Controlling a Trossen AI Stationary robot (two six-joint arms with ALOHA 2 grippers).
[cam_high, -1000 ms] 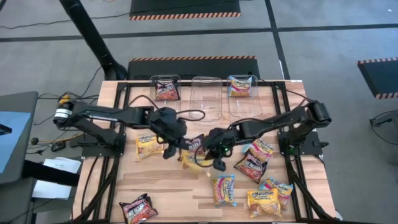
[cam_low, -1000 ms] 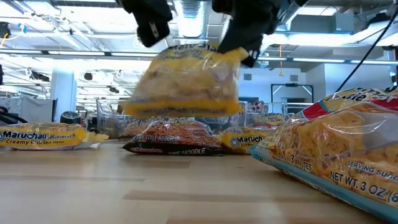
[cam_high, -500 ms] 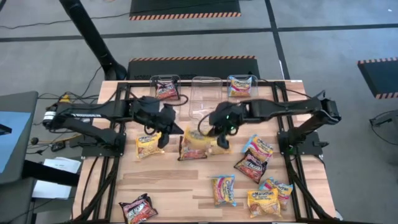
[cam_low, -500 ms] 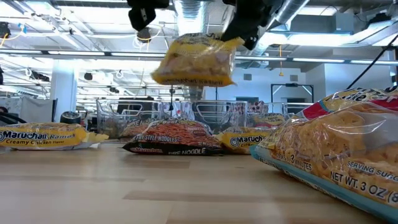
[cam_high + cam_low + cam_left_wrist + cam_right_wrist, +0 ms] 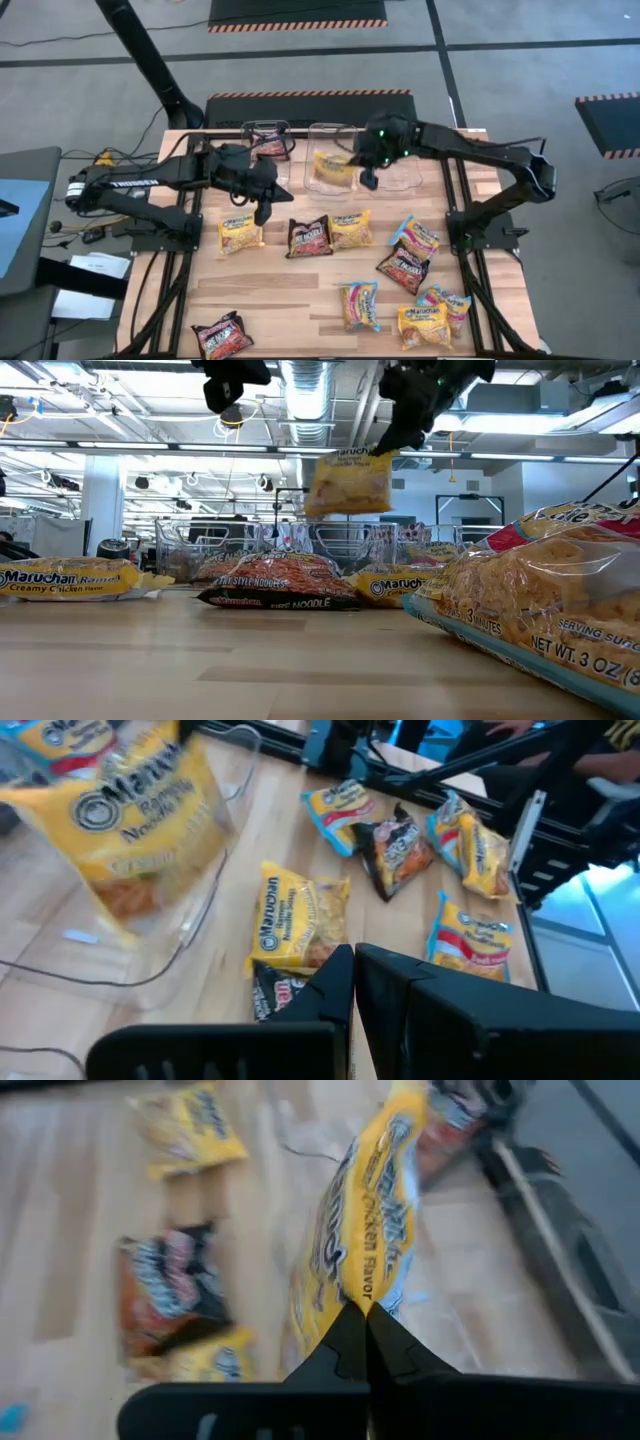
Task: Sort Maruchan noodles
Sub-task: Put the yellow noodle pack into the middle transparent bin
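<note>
A yellow Maruchan noodle packet [image 5: 333,168] hangs over the middle clear tub [image 5: 334,132] at the table's far edge. My right gripper [image 5: 363,178] is shut on it; the low view shows the packet [image 5: 348,484] high above the table. My left gripper [image 5: 264,210] is shut and empty, in the air left of that tub, with its own fingers [image 5: 352,982] together in the left wrist view. The left tub [image 5: 247,130] holds a dark packet, the right tub [image 5: 406,127] a blue-pink one. Several more packets lie flat on the table. My right gripper pinches the yellow packet's edge [image 5: 362,1292] between its two fingers. In the low view the fingers [image 5: 392,438] come slanting down from above onto the packet's upper corner [image 5: 383,456]. The packet hangs below them, lifted clear of the table.
Loose packets lie on the wood: yellow [image 5: 238,233], dark [image 5: 309,236], yellow [image 5: 350,228], blue-pink [image 5: 418,237], dark [image 5: 403,268], others near the front edge [image 5: 424,325] and at the front left [image 5: 222,335]. A large packet [image 5: 540,610] fills the low view's right side.
My right gripper has carried the yellow packet up from the middle of the table toward the far edge, until it hangs over the middle tub. My left gripper has risen and drawn back from the packet toward the far left. Both have stayed shut.
</note>
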